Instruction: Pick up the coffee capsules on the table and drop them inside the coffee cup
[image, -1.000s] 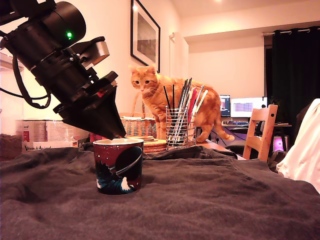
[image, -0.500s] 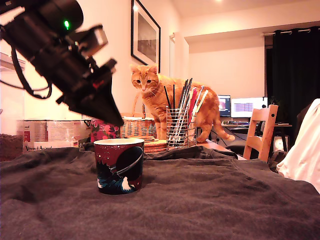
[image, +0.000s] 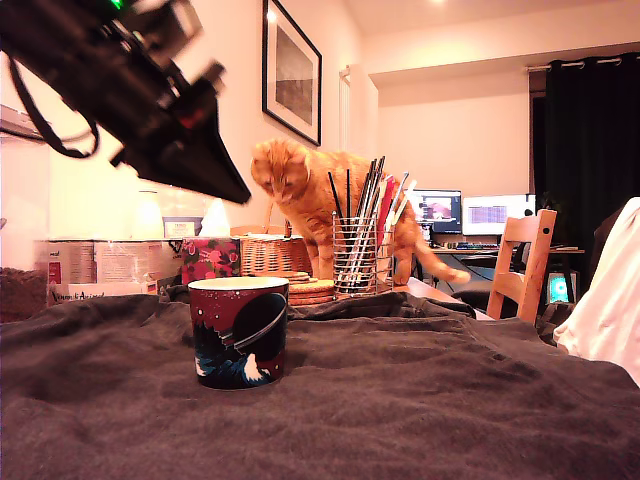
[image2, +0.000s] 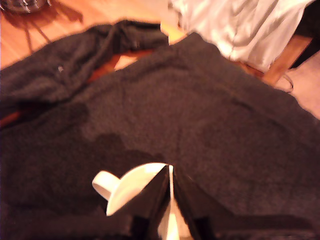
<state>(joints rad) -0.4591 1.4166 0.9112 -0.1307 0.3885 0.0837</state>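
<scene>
One coffee cup (image: 238, 332) stands upright on my cloth-covered bench (image: 420, 400). I see the gripper (image: 236, 190) above it, toward the exterior view's left, jaws nearly closed and empty; no capsule visible.

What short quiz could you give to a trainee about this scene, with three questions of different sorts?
1. True or false: the gripper is touching the coffee cup.
2. Which one stands just behind the wire mesh utensil holder in the exterior view? A) an orange cat B) a dog C) a person
3. Short answer: which part of the coffee cup appears in the wrist view but not in the exterior view?

Key
1. False. The gripper hangs above the cup, toward the exterior view's left, with clear space between them.
2. A.
3. Its handle.
</scene>
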